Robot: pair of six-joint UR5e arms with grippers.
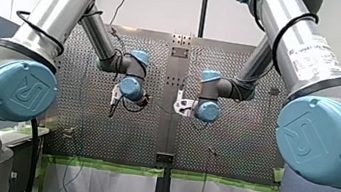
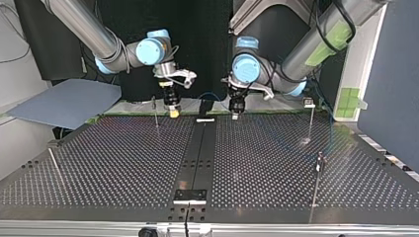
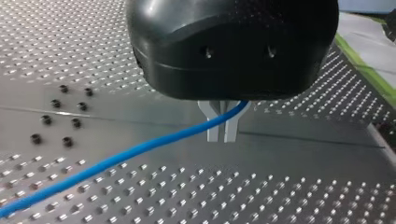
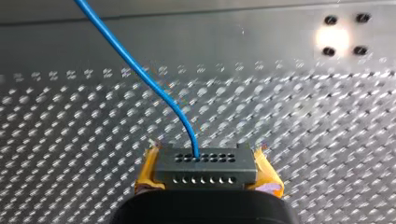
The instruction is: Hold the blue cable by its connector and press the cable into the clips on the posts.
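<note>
The connector [image 4: 205,169] is clamped tight between the right fingers [image 4: 147,176], with the blue cable [image 4: 140,70] running out of it over the worktop [image 4: 303,121]. The left fingers [image 3: 214,131] are pinched nearly shut around that cable further along. All of it is kept near the middle of the worktop's edge by the arms.

L gripper [image 3: 222,136] body hides where the blue cable [image 3: 140,151] goes in; cable's far end is cut off at the frame edge. Connector [image 4: 205,165] base sits hidden behind R gripper [image 4: 208,173] housing. In top view, clips [image 2: 309,102] on posts [image 2: 311,123] are too small to read.
</note>
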